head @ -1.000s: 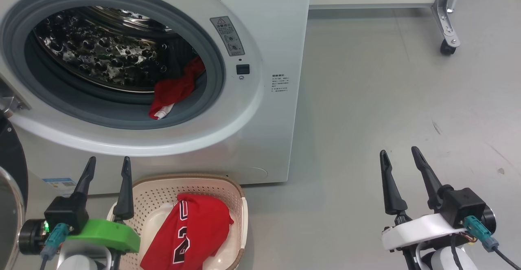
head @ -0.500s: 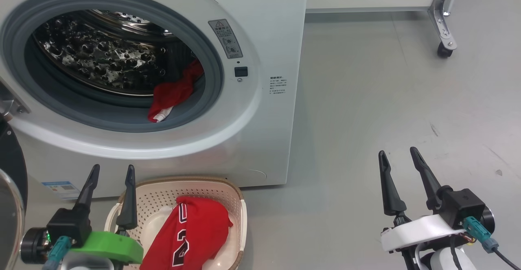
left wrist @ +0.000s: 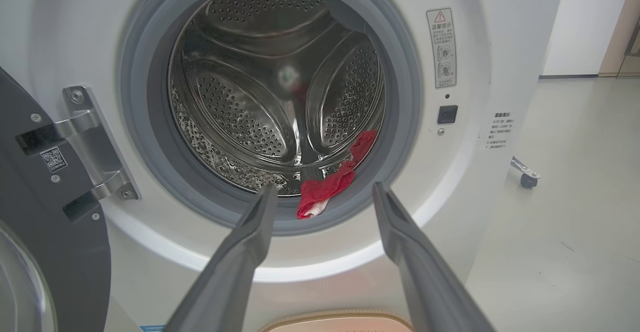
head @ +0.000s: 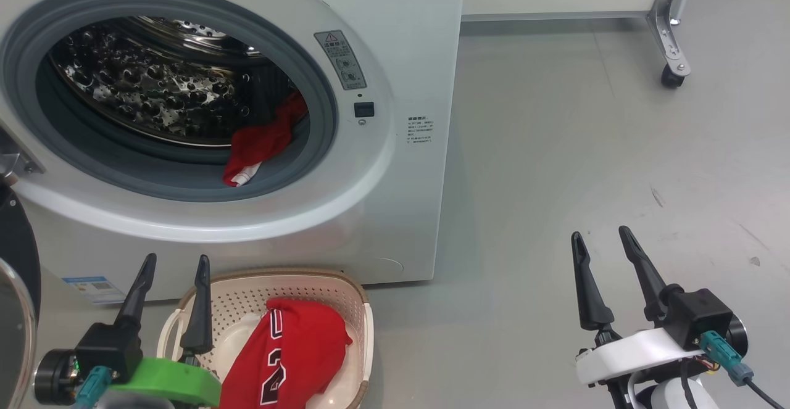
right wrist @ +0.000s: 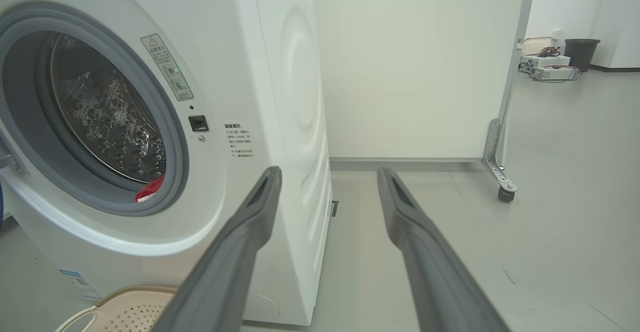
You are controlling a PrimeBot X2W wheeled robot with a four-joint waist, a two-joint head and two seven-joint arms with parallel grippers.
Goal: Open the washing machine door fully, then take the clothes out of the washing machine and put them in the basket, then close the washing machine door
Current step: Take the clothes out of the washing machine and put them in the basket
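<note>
While the left tool (head: 176,259) gapes, clothes (head: 262,140) lie beyond

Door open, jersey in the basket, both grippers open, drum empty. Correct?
No: the drum isn't empty. The left wrist view shows a red garment at its front lip, draped onto the gasket. The rest stands: door open, jersey in the basket, left gripper and right gripper open.

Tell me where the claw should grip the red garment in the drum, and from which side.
Probably the bunched, white-trimmed end of the red garment, which lies over the grey gasket at the opening's lower right. Come straight from the front with the open left claw: that end is nearest the doorway.
</note>
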